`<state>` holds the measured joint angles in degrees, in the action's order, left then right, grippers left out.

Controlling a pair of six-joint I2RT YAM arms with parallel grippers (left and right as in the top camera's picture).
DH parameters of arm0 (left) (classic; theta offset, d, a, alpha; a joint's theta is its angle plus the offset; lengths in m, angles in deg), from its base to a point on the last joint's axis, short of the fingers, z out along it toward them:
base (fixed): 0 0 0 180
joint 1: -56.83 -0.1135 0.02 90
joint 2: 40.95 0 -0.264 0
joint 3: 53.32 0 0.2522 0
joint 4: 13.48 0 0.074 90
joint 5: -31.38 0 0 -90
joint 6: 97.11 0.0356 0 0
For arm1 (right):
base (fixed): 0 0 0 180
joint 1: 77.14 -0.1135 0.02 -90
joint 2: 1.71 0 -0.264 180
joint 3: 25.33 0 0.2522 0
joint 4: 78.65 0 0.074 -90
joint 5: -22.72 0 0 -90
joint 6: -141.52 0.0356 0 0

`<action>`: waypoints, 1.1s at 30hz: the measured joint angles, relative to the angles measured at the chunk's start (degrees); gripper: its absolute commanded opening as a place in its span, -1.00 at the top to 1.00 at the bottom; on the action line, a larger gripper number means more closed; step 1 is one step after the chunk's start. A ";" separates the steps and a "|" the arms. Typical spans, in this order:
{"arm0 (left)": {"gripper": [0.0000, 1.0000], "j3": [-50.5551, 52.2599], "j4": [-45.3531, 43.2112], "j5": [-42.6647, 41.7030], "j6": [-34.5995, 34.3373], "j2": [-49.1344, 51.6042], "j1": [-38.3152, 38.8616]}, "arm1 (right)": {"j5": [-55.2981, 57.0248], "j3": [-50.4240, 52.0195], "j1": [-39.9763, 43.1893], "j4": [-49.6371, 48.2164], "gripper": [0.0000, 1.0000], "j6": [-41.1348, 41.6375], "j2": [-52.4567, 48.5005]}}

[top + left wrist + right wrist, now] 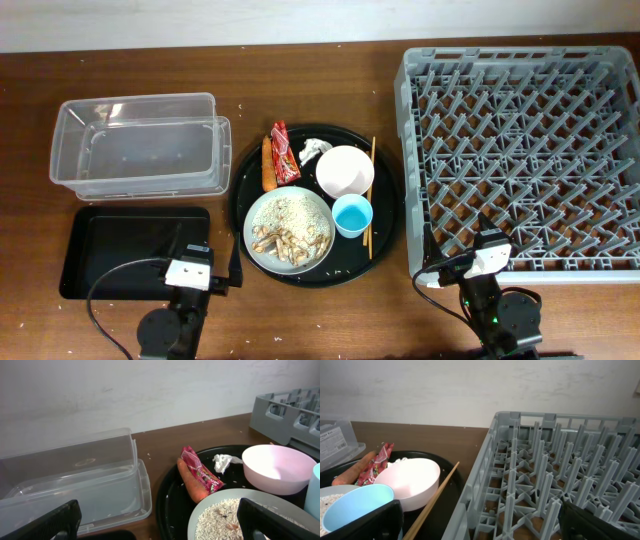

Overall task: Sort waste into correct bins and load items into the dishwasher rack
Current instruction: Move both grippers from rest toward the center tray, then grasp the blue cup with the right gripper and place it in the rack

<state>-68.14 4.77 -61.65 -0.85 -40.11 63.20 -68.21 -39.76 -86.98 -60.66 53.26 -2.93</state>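
Left gripper (159,524): my fingers spread, empty. Right gripper (480,522): same. Round black tray (388,215) (between clear tub (62,140) and dishwasher rack (520,150)) carries red snack wrapper (284,152), carrot (267,166), tissue (313,150), white bowl (345,171), cup (352,215), chopsticks (370,200), plate (251,226) of rice (290,212).

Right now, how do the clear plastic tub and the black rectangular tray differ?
The clear tub is see-through with tall walls; the black tray is opaque and shallow. The tub lies farther from the robot, the tray nearer. Both are rectangular and similar in footprint.
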 measured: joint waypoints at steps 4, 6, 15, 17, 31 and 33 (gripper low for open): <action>-0.98 0.00 0.00 0.00 0.00 0.00 0.00 | 0.00 0.00 0.00 0.00 -0.97 0.00 -0.02; -0.98 0.00 0.00 0.00 0.02 0.00 0.00 | 0.00 0.00 0.00 0.00 -0.96 0.00 0.00; -0.98 0.00 0.00 0.00 0.02 0.00 0.00 | 0.00 0.00 0.00 0.00 -0.96 0.00 -0.02; -0.98 0.00 0.00 0.00 0.02 0.00 0.00 | 0.00 0.00 0.00 0.00 -0.97 0.00 -0.02; -0.98 -35.15 13.07 -10.51 -1.38 25.20 0.11 | -16.74 -29.38 0.00 11.61 -0.96 2.78 -16.59; -0.98 -51.47 23.80 -13.42 -1.95 42.32 0.09 | -16.70 -48.22 0.00 25.33 -0.96 2.78 -35.23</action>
<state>-119.62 28.57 -75.07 -2.79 2.21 63.29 -84.91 -87.97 -86.98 -35.32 56.04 -38.16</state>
